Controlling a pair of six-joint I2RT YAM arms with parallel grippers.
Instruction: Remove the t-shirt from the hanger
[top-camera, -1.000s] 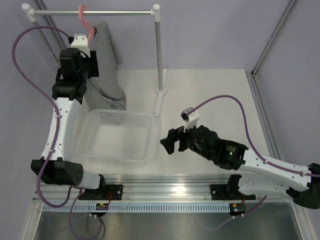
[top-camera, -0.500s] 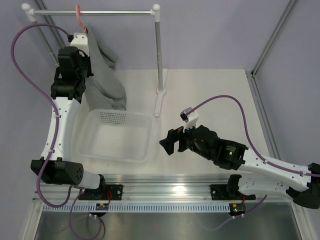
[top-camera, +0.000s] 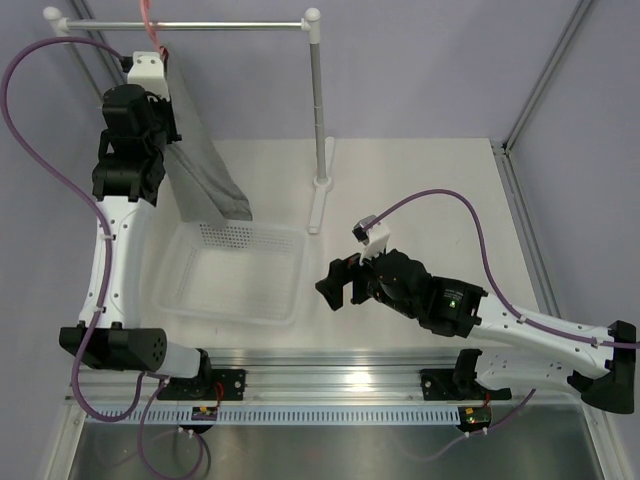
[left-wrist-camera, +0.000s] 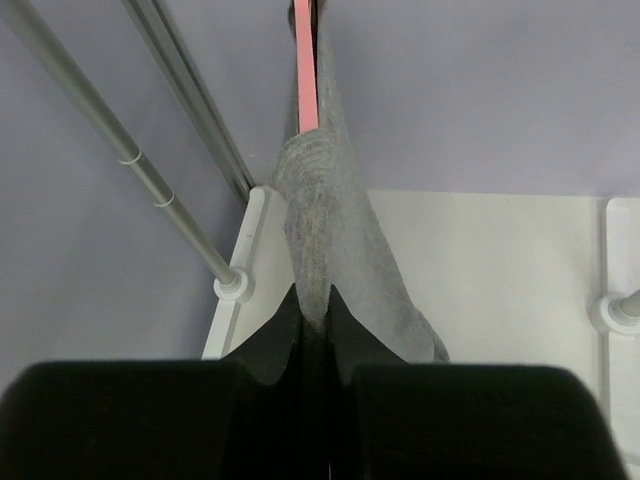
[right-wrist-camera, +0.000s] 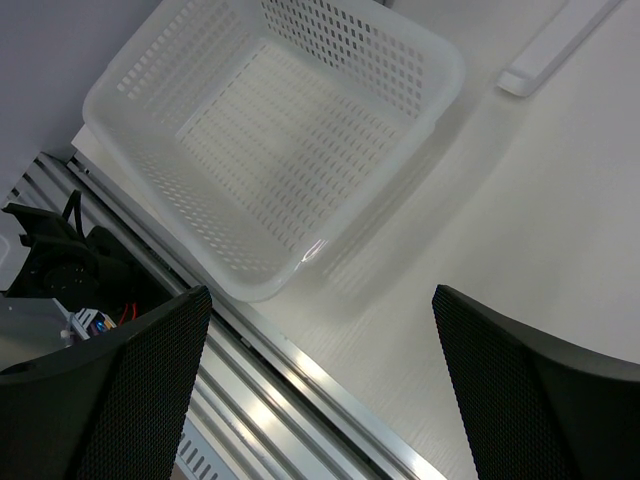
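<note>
The grey t-shirt (top-camera: 205, 165) hangs from the salmon-pink hanger (top-camera: 152, 28), whose hook sits near the left end of the clothes rail. My left gripper (top-camera: 166, 112) is high at the back left, shut on a fold of the t-shirt. In the left wrist view the t-shirt (left-wrist-camera: 330, 230) runs taut from the shut gripper (left-wrist-camera: 312, 292) up to the hanger (left-wrist-camera: 305, 80). My right gripper (top-camera: 330, 285) hovers low over the table just right of the basket, open with nothing in it; in its own view the gripper (right-wrist-camera: 320, 400) stands wide with the basket and table in sight.
A white perforated basket (top-camera: 232, 316) sits on the table below the shirt, also visible in the right wrist view as the basket (right-wrist-camera: 452, 70). The rail's right post (top-camera: 318, 100) and its foot (top-camera: 318, 205) stand mid-table. An aluminium strip (top-camera: 330, 365) runs along the near edge.
The left gripper shut on the t-shirt and rose toward the back left, stretching the cloth; the hanger slid left along the rail. The right arm edged slightly left.
</note>
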